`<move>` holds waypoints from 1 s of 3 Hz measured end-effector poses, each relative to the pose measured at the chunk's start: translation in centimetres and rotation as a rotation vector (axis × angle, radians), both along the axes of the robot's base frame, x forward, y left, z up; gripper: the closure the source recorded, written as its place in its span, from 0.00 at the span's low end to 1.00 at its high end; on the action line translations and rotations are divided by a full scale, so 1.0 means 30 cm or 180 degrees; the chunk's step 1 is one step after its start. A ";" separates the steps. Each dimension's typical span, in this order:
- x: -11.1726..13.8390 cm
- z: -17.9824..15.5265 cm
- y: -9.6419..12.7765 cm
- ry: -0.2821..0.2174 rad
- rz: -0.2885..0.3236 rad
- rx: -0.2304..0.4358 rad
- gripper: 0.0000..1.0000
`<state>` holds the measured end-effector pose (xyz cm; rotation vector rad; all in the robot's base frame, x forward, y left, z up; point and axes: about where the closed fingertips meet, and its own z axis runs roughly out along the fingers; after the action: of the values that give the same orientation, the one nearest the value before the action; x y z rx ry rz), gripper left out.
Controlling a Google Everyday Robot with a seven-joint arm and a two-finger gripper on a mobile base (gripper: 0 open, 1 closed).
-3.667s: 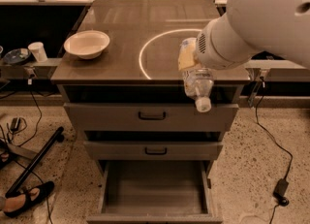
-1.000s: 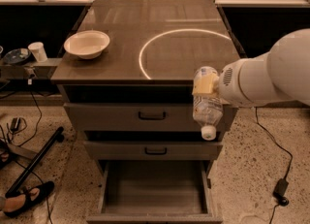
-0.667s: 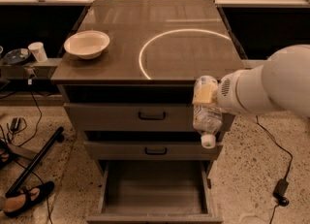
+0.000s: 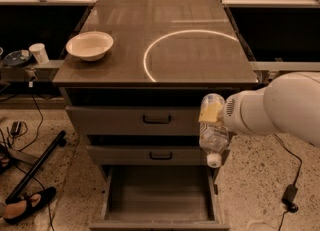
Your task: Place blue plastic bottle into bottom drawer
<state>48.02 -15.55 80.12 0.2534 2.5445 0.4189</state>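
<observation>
The desk point(image 4: 200, 60) fills the middle of the view, its brown top marked by a bright ring of light point(image 4: 150, 60). The white arm point(image 4: 280, 105) reaches in from the right, level with the desk's front. The bottom drawer point(image 4: 160, 195) is pulled out, showing its flat grey floor. The top drawer point(image 4: 115, 120) and middle drawer point(image 4: 120, 154) above it are closed. A cream bowl point(image 4: 90, 45) sits on the desk near the left edge. The bottle point(image 4: 214, 137) hangs upright with its cap point(image 4: 214, 160) down, in front of the two closed drawers and above the right side of the open one. The hand point(image 4: 212, 112) pinches the bottle's upper end. A white cup point(image 4: 38, 53) stands on a ledge left of the desk.
</observation>
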 end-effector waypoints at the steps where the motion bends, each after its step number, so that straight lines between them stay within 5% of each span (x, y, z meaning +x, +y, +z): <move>1: -0.021 -0.043 -0.007 0.0060 -0.0041 0.0023 1.00; 3: -0.056 -0.125 0.000 0.0167 -0.0063 0.0106 1.00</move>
<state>46.35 -15.55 76.36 0.3054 2.5857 0.4527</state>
